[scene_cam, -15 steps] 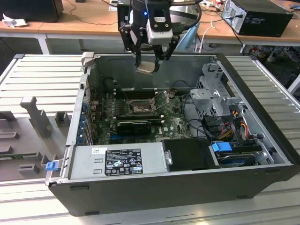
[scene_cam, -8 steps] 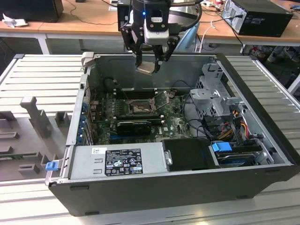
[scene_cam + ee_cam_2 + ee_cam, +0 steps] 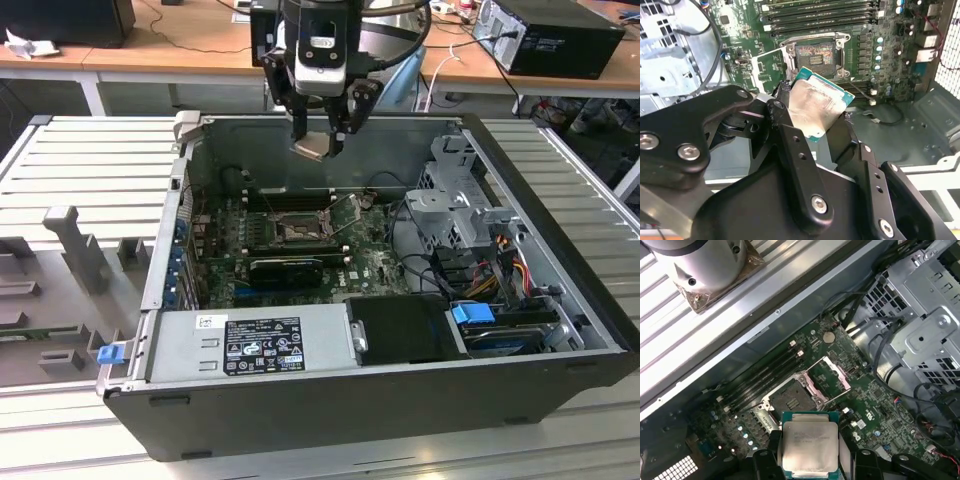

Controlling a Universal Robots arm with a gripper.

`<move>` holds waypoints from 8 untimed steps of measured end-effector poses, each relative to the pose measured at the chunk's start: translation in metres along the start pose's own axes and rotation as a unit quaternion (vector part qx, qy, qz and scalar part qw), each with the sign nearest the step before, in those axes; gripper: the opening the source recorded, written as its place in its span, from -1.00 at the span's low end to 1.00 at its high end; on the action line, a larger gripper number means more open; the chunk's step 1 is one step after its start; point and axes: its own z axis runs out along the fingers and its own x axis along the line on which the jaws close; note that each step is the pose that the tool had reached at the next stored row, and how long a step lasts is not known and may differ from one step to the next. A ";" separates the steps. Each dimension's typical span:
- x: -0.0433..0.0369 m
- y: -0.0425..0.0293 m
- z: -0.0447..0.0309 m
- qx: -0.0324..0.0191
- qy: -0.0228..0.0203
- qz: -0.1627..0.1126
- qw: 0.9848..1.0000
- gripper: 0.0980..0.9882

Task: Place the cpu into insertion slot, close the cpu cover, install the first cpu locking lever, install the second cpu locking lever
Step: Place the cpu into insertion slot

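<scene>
My gripper (image 3: 319,140) hangs above the open computer case, shut on the cpu (image 3: 312,147), a flat square chip with a silver-beige top. In both wrist views the cpu (image 3: 815,107) (image 3: 810,445) sits between the black fingers (image 3: 790,145), tilted only in the second. Well below it lies the insertion slot (image 3: 297,232) (image 3: 816,55) (image 3: 791,400), a square black socket with a bare pin field on the green board. The cpu cover (image 3: 345,212) (image 3: 832,377), a thin silver frame, stands swung open beside the socket.
Long black memory slots (image 3: 820,15) run beside the socket. A black card (image 3: 287,268) lies on the board's near side. A metal drive cage (image 3: 460,200) with cables fills the exterior view's right. A power supply (image 3: 250,345) sits at the front.
</scene>
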 end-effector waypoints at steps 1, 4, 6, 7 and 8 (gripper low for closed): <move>0.0000 0.0000 0.0000 0.000 -0.001 0.007 1.000 0.00; 0.0002 -0.0002 0.0001 0.000 -0.002 0.019 1.000 0.00; 0.0008 -0.0006 0.0002 0.000 -0.002 0.022 1.000 0.00; 0.0012 -0.0010 0.0004 0.000 -0.002 0.024 1.000 0.00; 0.0013 -0.0011 0.0005 -0.001 -0.002 0.028 1.000 0.00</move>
